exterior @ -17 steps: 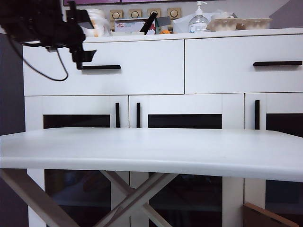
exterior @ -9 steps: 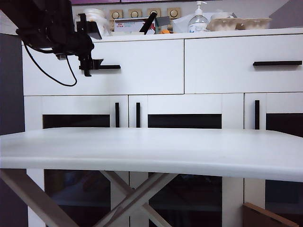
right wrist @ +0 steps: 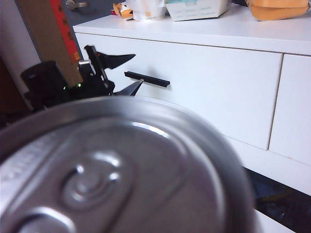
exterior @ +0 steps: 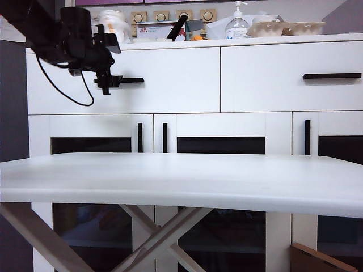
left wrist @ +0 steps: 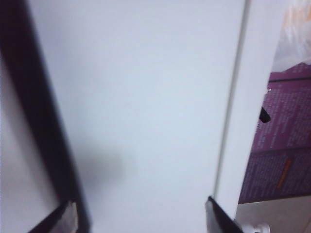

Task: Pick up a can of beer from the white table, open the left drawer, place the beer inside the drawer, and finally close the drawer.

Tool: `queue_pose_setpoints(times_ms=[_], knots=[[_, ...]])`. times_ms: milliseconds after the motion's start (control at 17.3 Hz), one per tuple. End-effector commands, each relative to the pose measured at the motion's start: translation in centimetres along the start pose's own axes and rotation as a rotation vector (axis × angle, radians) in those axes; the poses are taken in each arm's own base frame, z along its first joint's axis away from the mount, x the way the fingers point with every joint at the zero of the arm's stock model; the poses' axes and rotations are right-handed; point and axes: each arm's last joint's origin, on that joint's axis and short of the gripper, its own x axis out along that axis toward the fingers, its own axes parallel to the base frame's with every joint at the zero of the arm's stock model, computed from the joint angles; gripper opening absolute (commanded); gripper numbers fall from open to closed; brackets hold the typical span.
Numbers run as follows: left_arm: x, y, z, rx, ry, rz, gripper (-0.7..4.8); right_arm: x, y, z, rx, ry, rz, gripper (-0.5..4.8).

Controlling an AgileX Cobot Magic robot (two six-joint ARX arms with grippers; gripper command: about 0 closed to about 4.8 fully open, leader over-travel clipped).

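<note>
The left gripper (exterior: 108,83) stood wide open around the black handle (exterior: 127,80) of the left drawer (exterior: 170,79), seemingly poised to pull, while the right gripper, unseen, apparently gripped 1 can of beer (right wrist: 116,170) near its camera.

I am holding the left arm high on the left side of the exterior view, reaching forward with its cable hanging below in a loop. The left claw (exterior: 108,84) is standing open, its two fingers set one above the other, and both tips (left wrist: 65,218) are showing wide apart in the left wrist view. The right claw is not showing in any view, but the can close to its camera tells that it is holding it.
</note>
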Motion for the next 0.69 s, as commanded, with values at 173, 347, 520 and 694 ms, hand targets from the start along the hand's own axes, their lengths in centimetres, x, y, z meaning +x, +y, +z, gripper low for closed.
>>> queue_pose_setpoints(times_ms=[173,347,520,694], knots=[[0.7,0.5,0.1,0.016,0.014,0.013,3.5,-0.5,0.4,1.2,-0.024,-0.073,0.028,-0.05],[0.7,0.8,0.1,0.019,0.01,0.038,3.5,-0.5,0.4,1.2,-0.024,-0.074,0.028,-0.05],[0.8,1.3,0.1,0.033,0.002,0.049,3.5,-0.5,0.4,1.2,-0.024,-0.074,0.027,-0.05],[1.3,1.8,0.2,0.033,-0.006,0.045,3.5,-0.5,0.4,1.2,-0.024,-0.074,0.027,-0.05]])
